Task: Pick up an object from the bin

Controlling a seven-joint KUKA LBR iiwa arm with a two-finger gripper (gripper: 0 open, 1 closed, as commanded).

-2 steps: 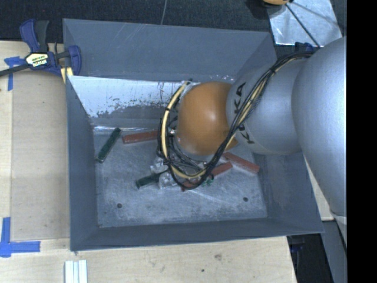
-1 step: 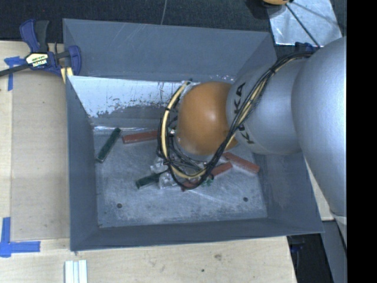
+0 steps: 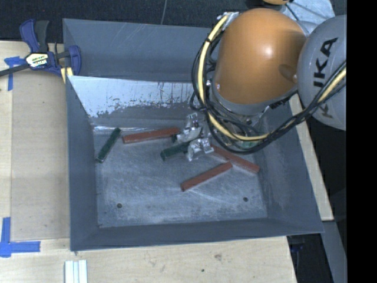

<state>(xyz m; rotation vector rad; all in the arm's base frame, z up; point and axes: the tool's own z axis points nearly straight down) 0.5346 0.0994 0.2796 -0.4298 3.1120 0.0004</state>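
Starting at the near side of the bin (image 3: 82,175): noting the near brown stick (image 3: 206,177), lying flat and slanting up to the right, toward the right brown stick (image 3: 241,161). Not managing to tell whether those two are touching.

Moving further in: finding the short green stick (image 3: 172,152) lying flat on the floor about mid-bin, with the hand (image 3: 195,141) hanging right at its right end. Not being able to tell whether the hand is apart, together or clamped on anything, so leaving that undecided.

Taking this short green stick as the likely pick, it being the thing nearest the hand. Judging it as light, stiff and thin, probably smooth, so more likely sliding on the metal floor than bending; not looking fragile. Favouring a hold across the narrow width, near the middle, with bare floor lying along both long sides there.

Reading the long axis as running nearly left to right across the view, tilting slightly away at the right. Pointing at the hand on one side and toward the bin's left wall on the other.

Going further back: seeing the far brown stick (image 3: 150,136) lying just behind, roughly parallel, reaching close to the hand at its right end. Also seeing the left green stick (image 3: 108,144), lying well apart to the left and slanting steeply.
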